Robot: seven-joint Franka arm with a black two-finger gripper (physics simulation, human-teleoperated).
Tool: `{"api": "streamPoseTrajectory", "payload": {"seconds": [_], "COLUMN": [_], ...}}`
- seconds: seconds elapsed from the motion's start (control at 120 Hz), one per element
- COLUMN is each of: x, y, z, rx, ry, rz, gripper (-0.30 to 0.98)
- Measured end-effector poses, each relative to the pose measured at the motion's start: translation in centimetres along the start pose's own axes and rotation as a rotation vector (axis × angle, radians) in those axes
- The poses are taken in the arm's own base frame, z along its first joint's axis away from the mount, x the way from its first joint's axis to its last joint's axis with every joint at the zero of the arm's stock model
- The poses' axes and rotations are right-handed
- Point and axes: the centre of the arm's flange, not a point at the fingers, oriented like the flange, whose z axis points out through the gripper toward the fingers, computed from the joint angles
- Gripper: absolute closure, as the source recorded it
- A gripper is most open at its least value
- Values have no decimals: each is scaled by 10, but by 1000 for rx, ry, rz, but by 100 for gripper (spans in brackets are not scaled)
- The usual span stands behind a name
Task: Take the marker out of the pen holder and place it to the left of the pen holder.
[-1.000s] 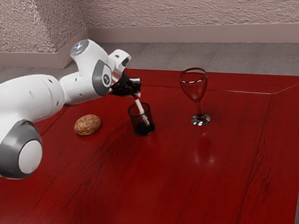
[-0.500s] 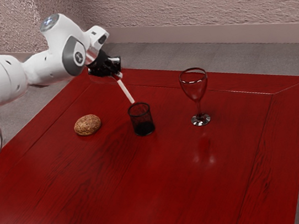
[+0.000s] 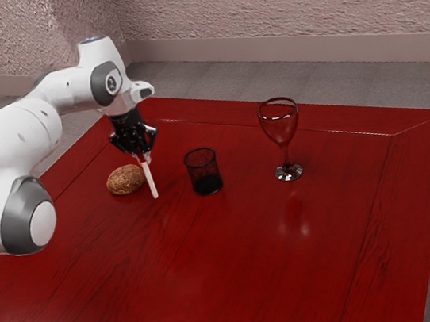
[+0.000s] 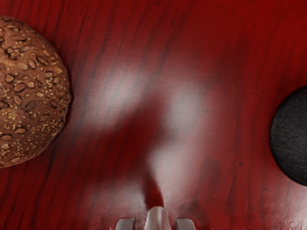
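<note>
In the exterior view my gripper (image 3: 143, 153) points down between the bread and the pen holder, shut on the upper part of the white marker (image 3: 150, 180). The marker stands nearly upright, slightly tilted; whether its lower end touches the table I cannot tell. The dark mesh pen holder (image 3: 204, 172) stands upright toward the exterior view's right of it. In the wrist view the marker's rounded end (image 4: 157, 219) shows between the two fingertips of my gripper (image 4: 156, 224), and part of the pen holder (image 4: 292, 136) is visible.
A seeded brown bread (image 3: 125, 180), also a large round shape in the wrist view, lies close by toward the exterior view's left. A wine glass (image 3: 280, 124) stands beyond the pen holder. All rest on the red wooden table (image 3: 237, 262).
The marker has come out of the pen holder in my gripper and moved toward the exterior view's left. My hand has swung from slanted to pointing down, now lower than half a second ago.
</note>
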Motion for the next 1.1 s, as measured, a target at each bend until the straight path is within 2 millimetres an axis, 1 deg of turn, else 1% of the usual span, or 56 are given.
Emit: {"api": "streamPoseTrajectory", "payload": {"seconds": [0.092, 0.283, 0.408, 0.567, 0.733, 0.867, 0.983, 1.1], "x": [3, 7, 11, 19, 28, 34, 37, 38], "y": [13, 26, 33, 34, 27, 24, 27, 29], "z": [8, 20, 19, 21, 24, 40, 43, 50], "rx": [37, 46, 34, 3, -14, -33, -42, -46], "ry": [-28, -24, 8, 69, 138, 167, 189, 198], "rz": [20, 36, 42, 34, 20, 9, 9, 10], "gripper": [67, 64, 62, 63, 69, 64, 59, 61]}}
